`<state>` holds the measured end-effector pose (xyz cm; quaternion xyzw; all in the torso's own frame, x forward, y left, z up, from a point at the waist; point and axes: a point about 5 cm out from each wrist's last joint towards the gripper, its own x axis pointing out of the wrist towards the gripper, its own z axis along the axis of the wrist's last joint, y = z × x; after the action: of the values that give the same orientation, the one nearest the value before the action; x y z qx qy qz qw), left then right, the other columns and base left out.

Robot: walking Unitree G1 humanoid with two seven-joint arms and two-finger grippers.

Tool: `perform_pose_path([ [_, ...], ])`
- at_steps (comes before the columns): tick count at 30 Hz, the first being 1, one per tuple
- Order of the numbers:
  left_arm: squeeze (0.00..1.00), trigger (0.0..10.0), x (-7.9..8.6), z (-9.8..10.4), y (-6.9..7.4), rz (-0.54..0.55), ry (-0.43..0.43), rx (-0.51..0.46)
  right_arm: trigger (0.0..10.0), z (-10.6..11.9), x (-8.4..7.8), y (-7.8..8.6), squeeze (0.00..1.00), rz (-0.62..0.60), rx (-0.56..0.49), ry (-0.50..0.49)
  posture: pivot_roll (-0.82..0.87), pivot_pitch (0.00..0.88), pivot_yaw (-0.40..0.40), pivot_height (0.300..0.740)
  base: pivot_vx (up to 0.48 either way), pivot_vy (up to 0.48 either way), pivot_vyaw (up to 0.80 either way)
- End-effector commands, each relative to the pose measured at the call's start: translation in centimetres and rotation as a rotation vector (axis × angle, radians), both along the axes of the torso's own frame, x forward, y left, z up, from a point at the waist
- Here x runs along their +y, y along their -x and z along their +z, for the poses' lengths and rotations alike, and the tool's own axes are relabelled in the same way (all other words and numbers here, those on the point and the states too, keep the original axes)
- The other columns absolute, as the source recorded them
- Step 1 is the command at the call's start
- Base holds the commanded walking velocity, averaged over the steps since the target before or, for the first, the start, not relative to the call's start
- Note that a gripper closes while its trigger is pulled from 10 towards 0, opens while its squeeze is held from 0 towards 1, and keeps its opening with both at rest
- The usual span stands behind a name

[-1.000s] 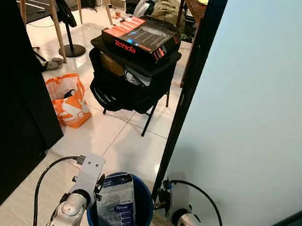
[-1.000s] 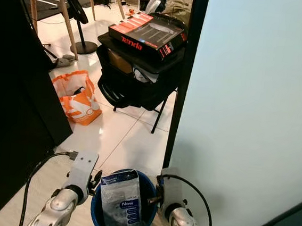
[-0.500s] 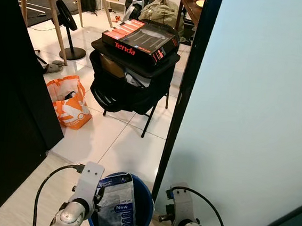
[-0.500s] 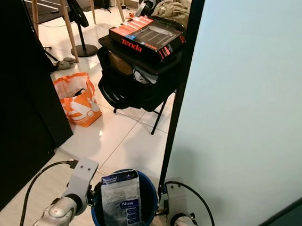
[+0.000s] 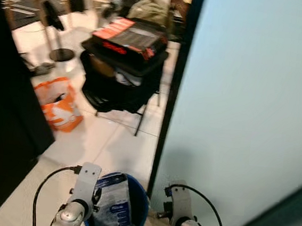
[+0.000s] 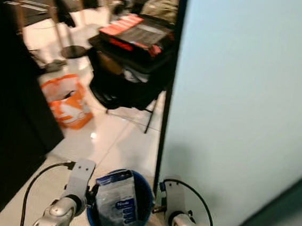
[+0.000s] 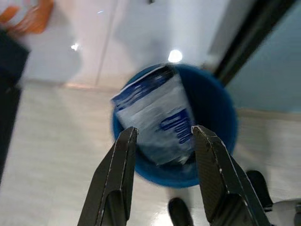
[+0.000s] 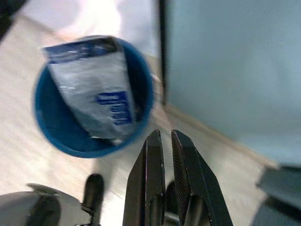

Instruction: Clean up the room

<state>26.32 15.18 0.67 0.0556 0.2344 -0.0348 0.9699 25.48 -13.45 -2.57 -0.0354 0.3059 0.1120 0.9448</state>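
The two eye views look from the head forward and down over the floor [image 5: 110,146], slightly offset from each other, while each wrist view looks closely from above into the same blue bin [image 7: 221,117], which all four views share.

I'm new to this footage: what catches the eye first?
A blue bin on the floor between the two arms, with a blue-and-white pouch standing in it. Beyond it, a black chair carries a red-and-black box, with an orange bag on the tiles to its left.
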Motion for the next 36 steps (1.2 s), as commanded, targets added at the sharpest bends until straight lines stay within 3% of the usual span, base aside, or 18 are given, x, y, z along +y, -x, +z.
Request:
perform_pose_path([
  [1,0.00,10.0,-0.18,-0.14,0.22,-0.040,0.003,0.007,10.0,-0.52,-0.59,0.59,0.00,-0.038,0.029,-0.006,-0.05,0.108,-0.002,0.740,0.000,0.000,-0.80],
  [12,0.00,10.0,-0.84,-0.15,0.50,-0.120,-0.043,0.010,10.0,-0.60,-0.82,0.61,0.00,-0.050,0.046,0.013,-0.05,0.111,-0.005,0.740,0.000,0.000,-0.80],
  [36,0.00,10.0,-1.03,-0.11,0.63,-0.176,-0.021,0.004,10.0,-0.03,-1.32,0.10,0.00,-0.097,0.014,-0.003,-0.05,0.088,-0.008,0.740,0.000,0.000,-0.80],
])
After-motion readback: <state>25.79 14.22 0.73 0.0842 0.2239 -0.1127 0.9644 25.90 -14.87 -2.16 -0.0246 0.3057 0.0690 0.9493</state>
